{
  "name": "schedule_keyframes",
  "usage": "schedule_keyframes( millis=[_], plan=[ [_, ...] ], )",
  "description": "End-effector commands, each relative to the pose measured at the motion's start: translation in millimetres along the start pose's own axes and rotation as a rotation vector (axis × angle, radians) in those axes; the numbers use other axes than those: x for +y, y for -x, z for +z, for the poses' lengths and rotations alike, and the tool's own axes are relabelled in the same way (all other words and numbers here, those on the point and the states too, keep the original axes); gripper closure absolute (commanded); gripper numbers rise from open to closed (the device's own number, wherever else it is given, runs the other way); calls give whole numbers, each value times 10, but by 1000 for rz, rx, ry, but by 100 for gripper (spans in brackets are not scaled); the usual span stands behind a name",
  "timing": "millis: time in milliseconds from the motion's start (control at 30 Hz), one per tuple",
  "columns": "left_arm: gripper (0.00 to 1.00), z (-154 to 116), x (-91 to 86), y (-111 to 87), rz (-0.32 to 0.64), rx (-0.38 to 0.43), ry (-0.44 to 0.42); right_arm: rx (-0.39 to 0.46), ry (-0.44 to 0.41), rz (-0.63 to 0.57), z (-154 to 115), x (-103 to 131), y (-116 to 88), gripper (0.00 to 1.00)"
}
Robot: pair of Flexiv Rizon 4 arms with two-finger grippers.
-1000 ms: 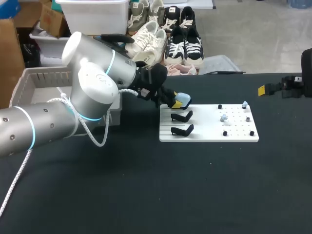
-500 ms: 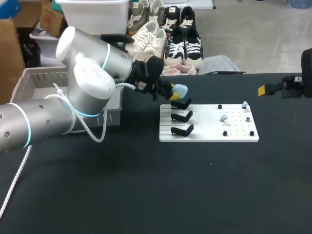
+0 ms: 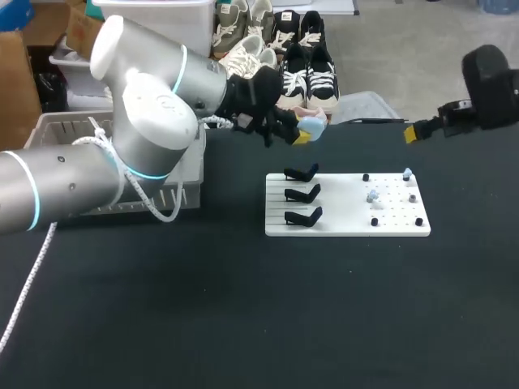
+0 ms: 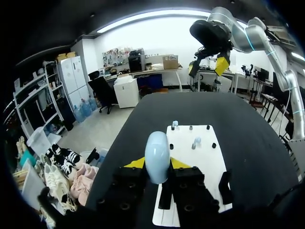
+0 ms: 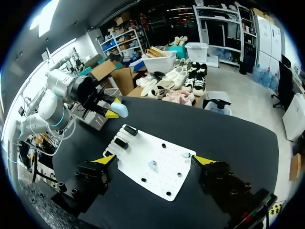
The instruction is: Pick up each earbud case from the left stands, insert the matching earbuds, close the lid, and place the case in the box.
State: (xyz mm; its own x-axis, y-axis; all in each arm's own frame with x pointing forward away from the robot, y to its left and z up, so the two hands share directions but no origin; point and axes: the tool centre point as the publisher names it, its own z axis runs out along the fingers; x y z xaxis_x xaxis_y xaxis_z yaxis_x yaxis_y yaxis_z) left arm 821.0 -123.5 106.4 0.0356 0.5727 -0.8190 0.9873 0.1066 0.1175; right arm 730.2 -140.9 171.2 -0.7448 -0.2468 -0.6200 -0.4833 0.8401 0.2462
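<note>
Left gripper (image 3: 301, 135) is clamped on the pale blue case (image 3: 310, 124), held in the air beyond the white board (image 3: 349, 225) — watch that smooth, rounded shell, because your narrow pinch could let it twist or slip before the earbuds (image 3: 373, 196) go in.

The table (image 3: 243, 324) is big and black. A flat white board (image 3: 349, 223) lies on it, a bit toward 3 o'clock from the middle, with three black stands (image 3: 302, 194) on its 9 o'clock side and small pegs (image 3: 374, 221) on its 3 o'clock side. A gray box (image 3: 49, 126) sits at the table's 10 o'clock edge.
</note>
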Motion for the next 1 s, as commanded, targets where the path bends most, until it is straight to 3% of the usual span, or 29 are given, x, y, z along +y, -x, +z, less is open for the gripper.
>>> schedule_keyframes(
  millis=[33,233,567,1000],
  plan=[
    [100,14,-10,220,26,-3,-6,58,81,-22,278,21,191,0],
    [100,39,-38,459,68,-23,-19,97,122,-65,473,169,249,0],
    [100,95,-137,605,107,-44,-45,117,157,-102,663,267,341,0],
    [100,180,-309,532,78,-48,-74,123,168,-123,698,265,441,0]
  ],
)
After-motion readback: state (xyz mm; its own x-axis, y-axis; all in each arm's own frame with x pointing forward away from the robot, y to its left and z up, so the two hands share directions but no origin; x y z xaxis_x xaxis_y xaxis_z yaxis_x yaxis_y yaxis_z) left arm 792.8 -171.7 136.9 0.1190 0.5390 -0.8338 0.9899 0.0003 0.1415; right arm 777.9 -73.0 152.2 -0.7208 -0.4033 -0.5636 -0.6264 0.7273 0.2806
